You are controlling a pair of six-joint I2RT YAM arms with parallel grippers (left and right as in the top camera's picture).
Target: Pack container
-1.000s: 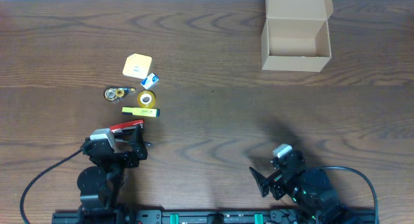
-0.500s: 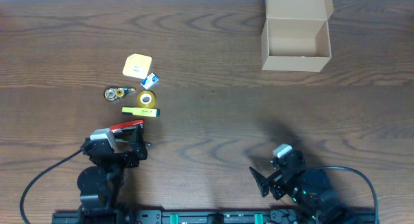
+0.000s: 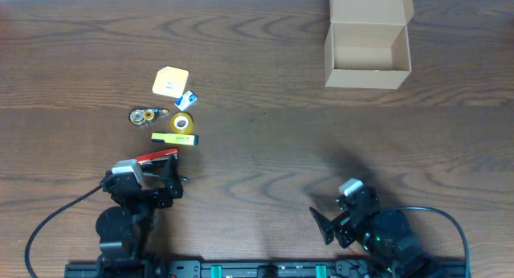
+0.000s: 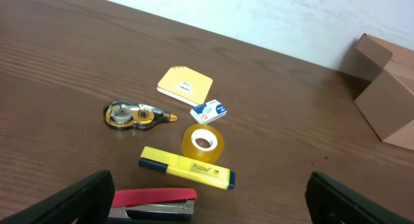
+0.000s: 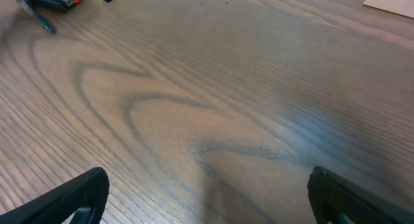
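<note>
The container (image 3: 365,79), a tan cardboard box with its flap lid open, stands at the far right of the table; it also shows in the left wrist view (image 4: 388,107). My left gripper (image 3: 165,180) (image 4: 210,208) is open and empty at the near left. A red stapler (image 3: 157,157) (image 4: 155,203) lies on the table, well below its fingers. My right gripper (image 3: 331,222) (image 5: 207,201) is open and empty over bare wood at the near right.
Beyond the stapler lie a yellow highlighter (image 3: 175,138) (image 4: 186,168), a tape roll (image 3: 182,122) (image 4: 203,142), a correction tape (image 3: 146,115) (image 4: 132,114), a small blue-white box (image 3: 187,100) (image 4: 208,111) and a yellow note pad (image 3: 170,80) (image 4: 185,85).
</note>
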